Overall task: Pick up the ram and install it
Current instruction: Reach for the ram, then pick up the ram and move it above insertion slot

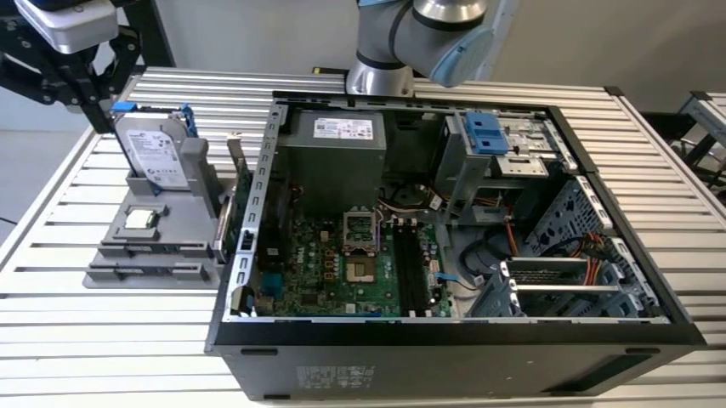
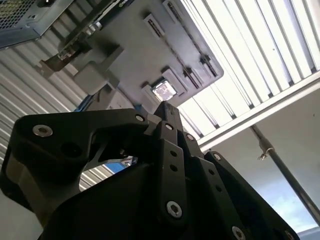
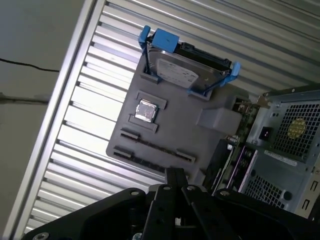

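The hand (image 3: 175,173) hovers over the grey tray (image 3: 175,122), fingertips closed together on nothing.

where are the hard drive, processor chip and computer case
hard drive (image 3: 182,73), first wrist view, silver face
processor chip (image 3: 146,110), first wrist view, metal lid
computer case (image 1: 454,365), exterior view, black outer wall

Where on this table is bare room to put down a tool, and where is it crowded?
Bare slats lie at the exterior view's lower left, bordered by the holder and the case. A narrower strip runs along the case's other side. Holder and case interior are crowded.
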Robot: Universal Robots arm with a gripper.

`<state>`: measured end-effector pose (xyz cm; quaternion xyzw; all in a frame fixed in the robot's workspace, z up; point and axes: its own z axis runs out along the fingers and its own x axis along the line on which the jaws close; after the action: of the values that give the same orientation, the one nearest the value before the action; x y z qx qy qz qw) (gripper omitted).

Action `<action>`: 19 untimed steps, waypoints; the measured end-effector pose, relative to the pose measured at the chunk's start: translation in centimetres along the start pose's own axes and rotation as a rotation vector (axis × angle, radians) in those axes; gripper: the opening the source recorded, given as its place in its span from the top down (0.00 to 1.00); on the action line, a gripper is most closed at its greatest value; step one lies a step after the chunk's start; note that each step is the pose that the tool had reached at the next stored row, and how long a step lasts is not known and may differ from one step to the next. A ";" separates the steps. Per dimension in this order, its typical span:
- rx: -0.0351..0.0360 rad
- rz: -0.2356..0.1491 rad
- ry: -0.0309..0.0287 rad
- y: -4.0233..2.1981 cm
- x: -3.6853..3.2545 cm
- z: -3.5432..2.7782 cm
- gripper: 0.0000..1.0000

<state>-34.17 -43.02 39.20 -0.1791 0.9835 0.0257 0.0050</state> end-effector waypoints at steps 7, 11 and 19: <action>-0.0008 -0.045 0.0022 0.00 0.00 0.00 1.00; -0.0014 -0.072 0.0035 0.00 0.00 0.00 1.00; -0.0026 -0.139 0.0068 0.00 0.00 0.00 1.00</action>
<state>-34.17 -43.03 39.20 -0.2473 0.9686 0.0260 0.0032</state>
